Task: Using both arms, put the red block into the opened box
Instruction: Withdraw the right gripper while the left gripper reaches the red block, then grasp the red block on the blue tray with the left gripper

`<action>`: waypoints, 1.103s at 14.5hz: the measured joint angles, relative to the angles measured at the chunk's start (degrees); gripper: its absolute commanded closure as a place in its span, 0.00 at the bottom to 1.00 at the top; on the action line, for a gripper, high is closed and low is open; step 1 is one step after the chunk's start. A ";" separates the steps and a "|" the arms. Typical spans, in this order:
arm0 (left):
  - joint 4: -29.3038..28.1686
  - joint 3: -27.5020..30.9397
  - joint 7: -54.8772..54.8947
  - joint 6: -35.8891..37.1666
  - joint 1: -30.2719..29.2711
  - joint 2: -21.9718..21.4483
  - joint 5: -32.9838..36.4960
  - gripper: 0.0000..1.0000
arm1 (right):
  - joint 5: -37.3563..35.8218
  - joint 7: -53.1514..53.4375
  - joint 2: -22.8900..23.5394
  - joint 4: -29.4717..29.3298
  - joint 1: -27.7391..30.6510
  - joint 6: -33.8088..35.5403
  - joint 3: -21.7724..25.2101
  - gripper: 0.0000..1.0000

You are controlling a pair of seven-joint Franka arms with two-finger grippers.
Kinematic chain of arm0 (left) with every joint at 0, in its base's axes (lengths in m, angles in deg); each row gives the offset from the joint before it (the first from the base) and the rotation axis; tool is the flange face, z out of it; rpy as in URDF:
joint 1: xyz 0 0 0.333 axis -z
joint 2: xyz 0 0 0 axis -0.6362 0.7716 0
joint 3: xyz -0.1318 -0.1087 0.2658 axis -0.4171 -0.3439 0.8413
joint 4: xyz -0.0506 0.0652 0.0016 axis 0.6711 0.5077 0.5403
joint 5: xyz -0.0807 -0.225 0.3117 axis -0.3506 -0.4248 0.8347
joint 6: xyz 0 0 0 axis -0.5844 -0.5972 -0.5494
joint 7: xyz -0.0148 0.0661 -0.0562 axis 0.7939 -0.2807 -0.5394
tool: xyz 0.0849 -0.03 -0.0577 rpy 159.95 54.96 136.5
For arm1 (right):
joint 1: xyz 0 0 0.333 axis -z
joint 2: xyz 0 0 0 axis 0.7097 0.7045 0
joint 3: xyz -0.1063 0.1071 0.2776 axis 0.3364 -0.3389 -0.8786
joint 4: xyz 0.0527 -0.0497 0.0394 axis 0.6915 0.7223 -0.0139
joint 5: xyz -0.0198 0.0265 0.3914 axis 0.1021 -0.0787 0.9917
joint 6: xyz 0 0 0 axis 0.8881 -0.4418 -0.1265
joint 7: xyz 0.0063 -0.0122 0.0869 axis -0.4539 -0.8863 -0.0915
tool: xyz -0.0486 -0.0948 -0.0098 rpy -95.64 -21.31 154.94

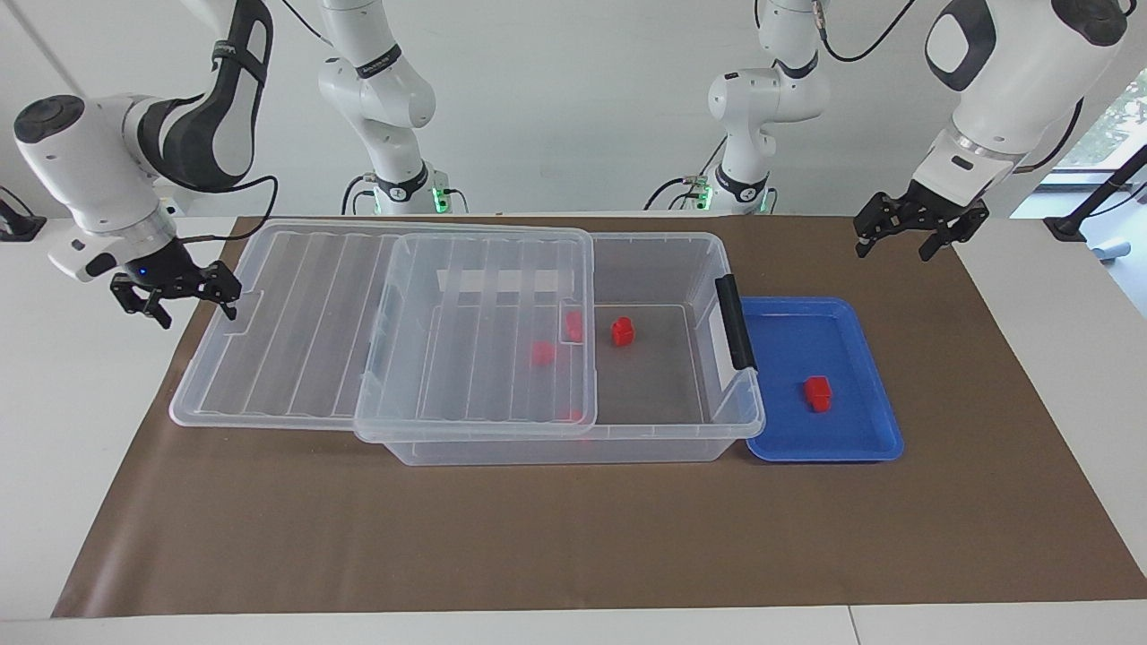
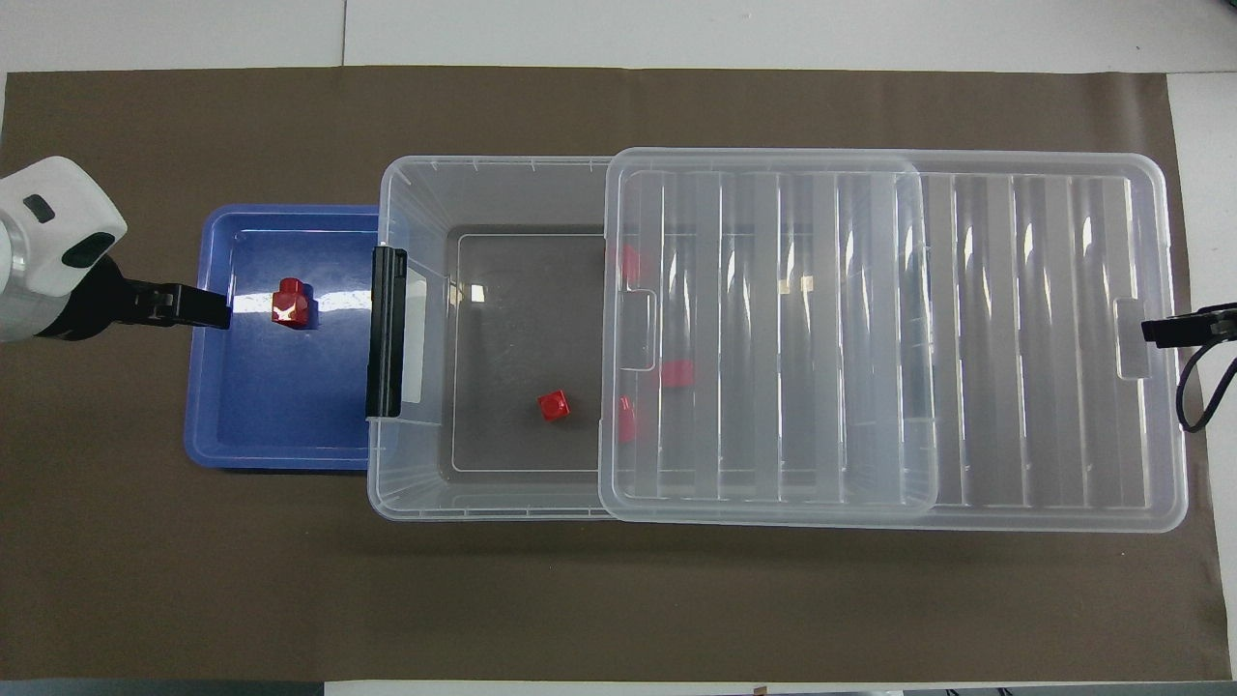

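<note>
the box (image 1: 663, 269) is your landmark. its lid (image 1: 296, 322) is slid toward the right arm's end, so the latch end is uncovered. the red block (image 1: 816, 393) you want sits in the blue tray (image 1: 874, 448), which butts against the box's latch end. other red blocks (image 1: 622, 331) are already in the box.

left gripper (image 1: 905, 235) hangs up in the air over the mat by the tray, jaws wide, empty. right gripper (image 1: 175, 291) is at the lid's outer edge by its tab, jaws wide; you can't tell if a finger touches the lid.

risks as i see it:
- lid overhangs the box a lot. bump it with the right gripper and it may tip or slide.
- block is small, with a stud on one side. an off-centre pinch may squirt it across the tray.
- low carry may clip the black latch bar (image 1: 735, 321).
</note>
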 measured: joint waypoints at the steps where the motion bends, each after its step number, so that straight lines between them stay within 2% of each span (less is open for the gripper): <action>1: -2.30 0.00 -0.07 -3.19 0.11 0.42 0.00 0.00 | 0.00 0.00 0.24 -1.29 -0.21 1.36 -0.10 0.00; 3: -5.26 0.02 -0.07 -8.87 0.12 2.61 0.00 0.00 | 0.00 0.81 0.86 -5.58 -1.42 6.26 -0.22 0.00; 8: -10.34 -0.08 -0.17 -24.75 0.45 10.96 0.00 0.00 | -1.91 12.30 0.90 -17.83 -9.48 21.89 -0.65 0.00; 10: -11.68 -0.01 -0.25 -30.53 0.45 13.68 0.00 0.00 | -2.15 14.50 -0.14 -21.23 -11.04 26.65 -0.75 0.00; 13: -11.98 0.14 -0.46 -33.89 0.40 16.91 0.00 0.00 | -2.15 16.58 -2.26 -22.12 -12.64 31.09 -0.77 0.00; 16: -11.97 0.26 -0.55 -34.28 0.17 17.56 0.00 0.02 | -2.17 19.71 -2.52 -21.74 -13.22 31.76 -0.83 0.00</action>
